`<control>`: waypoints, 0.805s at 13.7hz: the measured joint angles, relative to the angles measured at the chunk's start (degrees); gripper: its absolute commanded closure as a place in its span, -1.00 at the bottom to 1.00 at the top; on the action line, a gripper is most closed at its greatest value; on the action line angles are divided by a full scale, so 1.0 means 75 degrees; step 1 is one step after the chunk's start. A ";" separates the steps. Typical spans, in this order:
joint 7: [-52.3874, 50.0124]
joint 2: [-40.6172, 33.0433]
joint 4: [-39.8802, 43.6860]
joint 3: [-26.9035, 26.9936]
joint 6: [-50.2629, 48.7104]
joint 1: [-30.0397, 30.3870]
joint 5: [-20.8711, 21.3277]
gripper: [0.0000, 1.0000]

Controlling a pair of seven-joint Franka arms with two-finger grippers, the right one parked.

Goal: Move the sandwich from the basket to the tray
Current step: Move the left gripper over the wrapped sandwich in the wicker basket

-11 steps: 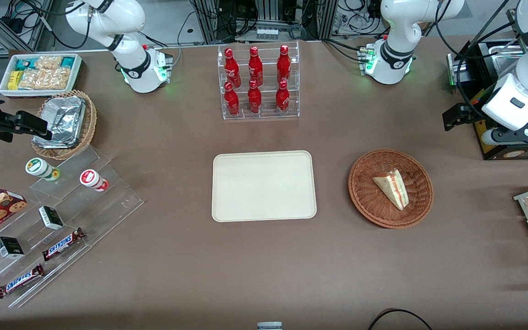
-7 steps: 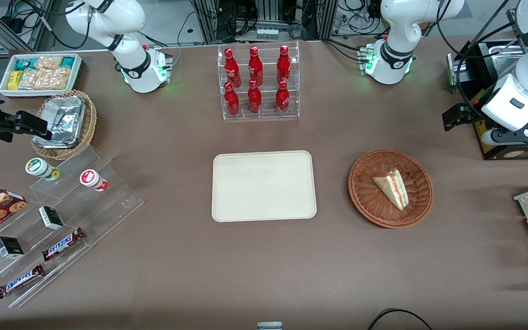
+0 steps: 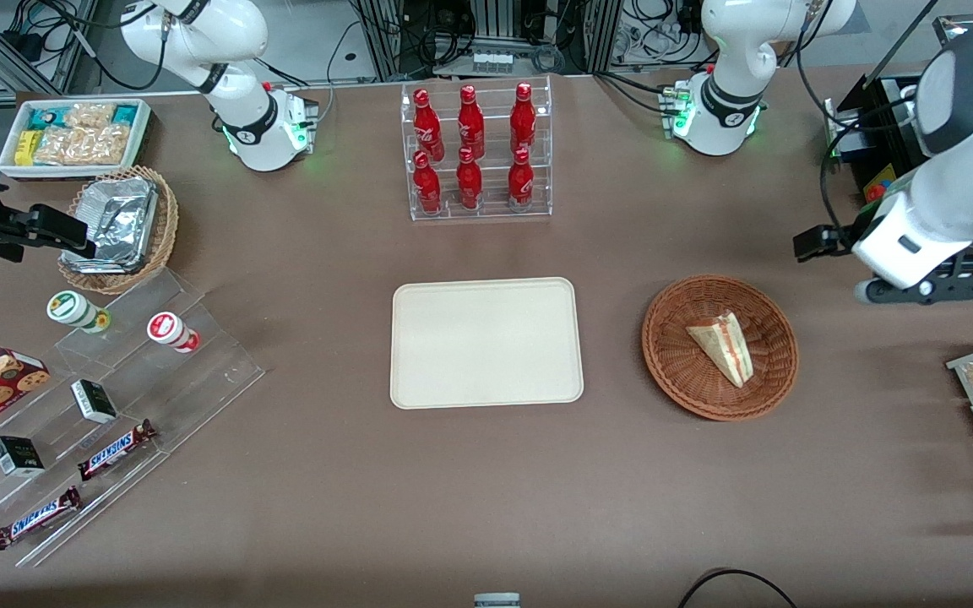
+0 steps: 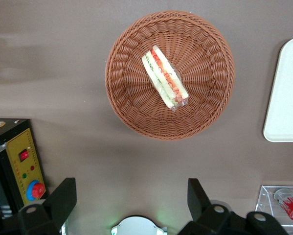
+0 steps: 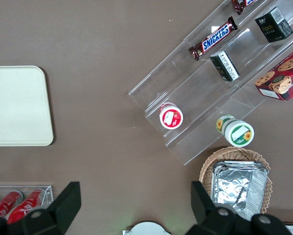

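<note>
Since the frame of half a second before, I had brought the left arm in from the working arm's end of the table toward the basket, and nothing else on the table had shifted. My gripper [image 4: 129,200] hung high above bare table, its two black fingers [image 4: 63,196] spread wide apart with nothing between them. It had not yet reached the rim.

From the fingers, the reddish-brown wicker basket [image 4: 124,105] lay just ahead, nearer the front camera and a little toward the parked arm's end, and well below. The sandwich [image 4: 164,78] sat in the basket's middle, resting on the weave with its red and green filling edge turned up. Its long axis ran on a diagonal to the line joining my fingertips, neither along that line nor square to it. I judged that this angle was what the coming move turned on: the wrist would want a turn so the fingers could close across the wedge's narrow width, on the bread faces, not along its length.

Farther out the same way lay the cream tray [image 4: 285,98], well apart from the basket with bare table between them. In the front view the sandwich [image 3: 725,346] showed in the basket [image 3: 672,371], and the tray [image 3: 486,342] was bare.
</note>
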 measured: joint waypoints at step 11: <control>-0.0052 -0.0165 -0.3207 -0.0018 0.3873 -0.0079 -0.0001 -1.00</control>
